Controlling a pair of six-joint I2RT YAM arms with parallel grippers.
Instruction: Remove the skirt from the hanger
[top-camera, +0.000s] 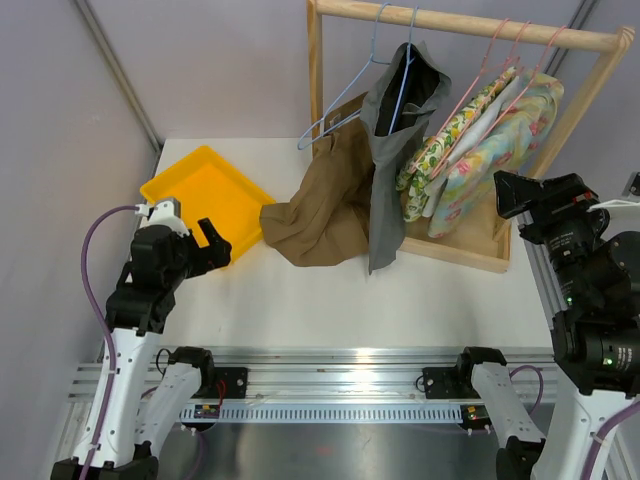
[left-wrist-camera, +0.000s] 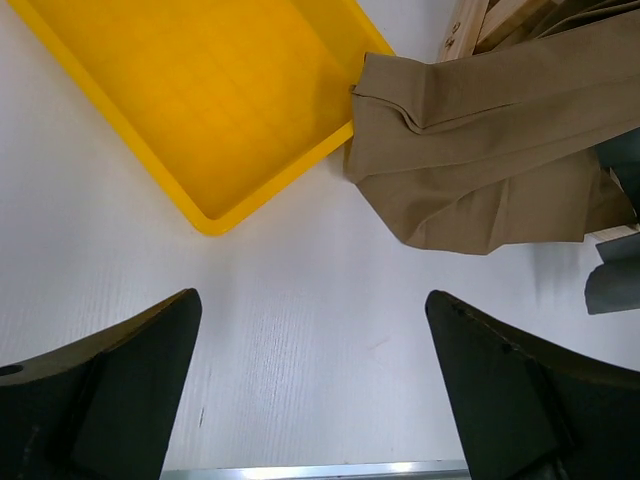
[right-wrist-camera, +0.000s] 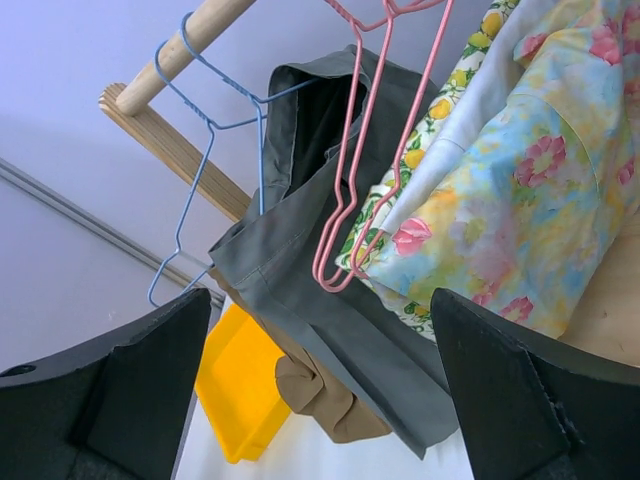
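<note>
Left gripper (left-wrist-camera: 312, 300) jaws wide, empty, well above table (left-wrist-camera: 80, 250) near yellow tray (left-wrist-camera: 215, 95). Right gripper (right-wrist-camera: 322, 300) likewise wide, empty, facing rack (top-camera: 470, 22), probably lining up on floral garments, draped on pink hangers. Brown garment (top-camera: 320, 210) slumped on table.

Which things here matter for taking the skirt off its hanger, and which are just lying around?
Job: floral garments on pink wire hangers, likely including the skirt; wooden rail.
Lying about: yellow plastic tray; crumpled tan cloth; grey fabric garment on blue wire hanger.
</note>
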